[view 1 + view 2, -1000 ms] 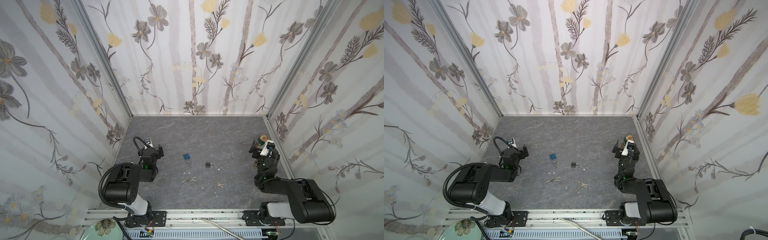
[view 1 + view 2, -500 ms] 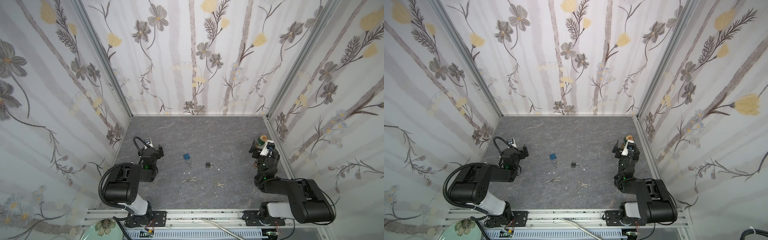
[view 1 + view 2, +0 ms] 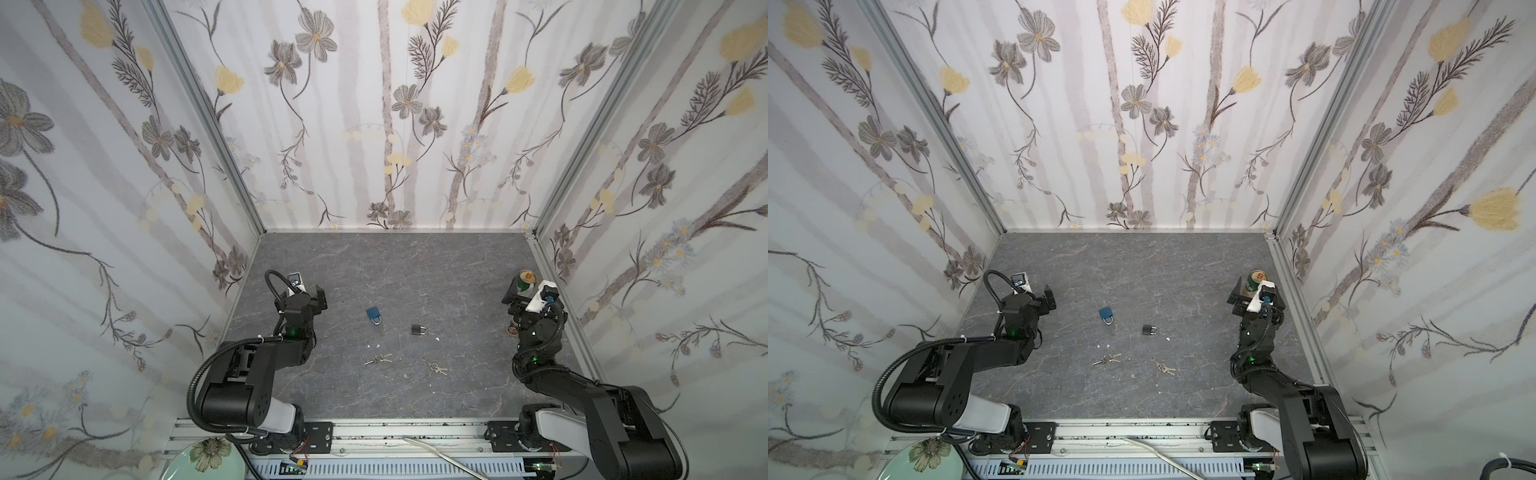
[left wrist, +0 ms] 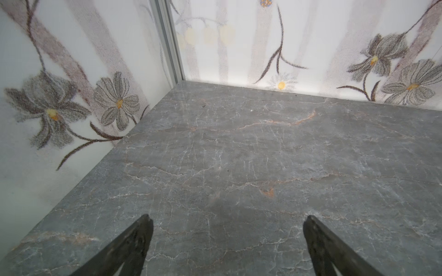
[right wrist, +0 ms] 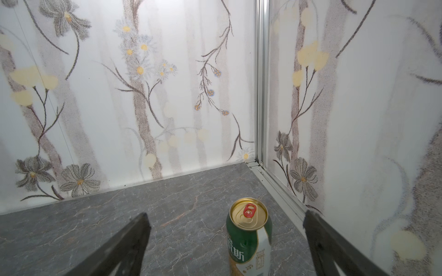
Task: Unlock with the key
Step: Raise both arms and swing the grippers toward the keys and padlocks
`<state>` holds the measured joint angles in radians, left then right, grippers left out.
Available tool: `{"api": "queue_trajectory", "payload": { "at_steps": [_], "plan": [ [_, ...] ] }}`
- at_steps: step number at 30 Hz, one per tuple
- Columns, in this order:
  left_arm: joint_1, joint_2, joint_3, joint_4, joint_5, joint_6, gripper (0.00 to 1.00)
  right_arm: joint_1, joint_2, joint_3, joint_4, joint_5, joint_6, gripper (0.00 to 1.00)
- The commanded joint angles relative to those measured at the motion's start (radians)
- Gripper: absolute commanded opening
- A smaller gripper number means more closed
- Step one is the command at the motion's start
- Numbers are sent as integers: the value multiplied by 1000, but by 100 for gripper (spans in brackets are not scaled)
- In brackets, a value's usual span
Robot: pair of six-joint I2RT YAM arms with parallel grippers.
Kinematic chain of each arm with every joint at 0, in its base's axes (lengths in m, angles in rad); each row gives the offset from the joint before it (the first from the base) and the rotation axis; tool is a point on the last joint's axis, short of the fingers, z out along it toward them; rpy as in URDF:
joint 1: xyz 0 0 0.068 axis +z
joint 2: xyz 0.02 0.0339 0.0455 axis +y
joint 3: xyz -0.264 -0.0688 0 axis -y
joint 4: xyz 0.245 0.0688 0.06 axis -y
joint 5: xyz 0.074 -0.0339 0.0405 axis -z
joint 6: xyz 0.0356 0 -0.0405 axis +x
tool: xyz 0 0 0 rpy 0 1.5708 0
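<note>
Two padlocks lie mid-floor in both top views: a blue padlock [image 3: 374, 314] [image 3: 1106, 314] and, to its right, a small black padlock [image 3: 419, 330] [image 3: 1149, 330]. Nearer the front rail lie two key bunches, one [image 3: 378, 359] [image 3: 1108, 360] below the blue padlock and another [image 3: 435, 367] [image 3: 1164, 367] below the black one. My left gripper [image 4: 227, 217] is open over bare floor by the left wall, well left of the locks. By the right wall my right gripper [image 5: 226, 213] is open, holding nothing. Neither wrist view shows locks or keys.
A green drink can [image 5: 248, 236] [image 3: 524, 281] stands upright just ahead of the right gripper, between its fingers' line, close to the right wall's metal rail [image 5: 277, 188]. Small white specks [image 3: 374, 345] dot the grey marble floor [image 3: 395, 270]. Flowered walls enclose three sides.
</note>
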<state>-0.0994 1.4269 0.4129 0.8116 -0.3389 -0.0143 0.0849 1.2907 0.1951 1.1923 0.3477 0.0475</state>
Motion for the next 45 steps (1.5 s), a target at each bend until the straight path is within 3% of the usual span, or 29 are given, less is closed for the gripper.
{"api": "queue_trajectory", "payload": {
  "at_steps": [1,3,7,9,11,12,15,17,19,22,26,30,38,45],
  "plan": [
    [1,-61,54,-164,-74,-5,100,-2,-60,64,-221,-3,29,100],
    [1,-105,83,-231,-78,-24,100,-1,-97,105,-298,-29,51,100],
    [8,-188,220,-538,-87,-163,100,-4,-176,213,-497,-54,177,100],
    [33,-219,274,-635,22,-253,100,-17,-212,277,-627,-106,302,100],
    [50,-246,333,-778,64,-449,100,-37,-250,345,-836,-117,511,100],
    [62,-255,346,-824,93,-523,100,-51,-263,352,-867,-150,558,100],
    [135,-269,327,-812,338,-690,100,-74,-292,342,-821,-339,581,96],
    [144,-272,336,-841,453,-702,100,-71,-305,342,-809,-445,594,82],
    [140,-275,353,-905,516,-711,98,-61,-321,346,-845,-488,629,75],
    [135,-275,380,-1033,602,-709,89,-24,-368,336,-912,-494,648,68],
    [110,-267,392,-1185,730,-681,72,38,-381,355,-1041,-584,625,58],
    [33,-302,347,-1284,747,-673,60,162,-370,331,-1070,-601,604,50],
    [-122,-324,211,-1320,760,-701,41,431,-219,370,-1092,-578,518,44],
    [-259,-309,156,-1254,752,-740,43,592,-67,419,-1093,-525,492,47]
  ]
}}
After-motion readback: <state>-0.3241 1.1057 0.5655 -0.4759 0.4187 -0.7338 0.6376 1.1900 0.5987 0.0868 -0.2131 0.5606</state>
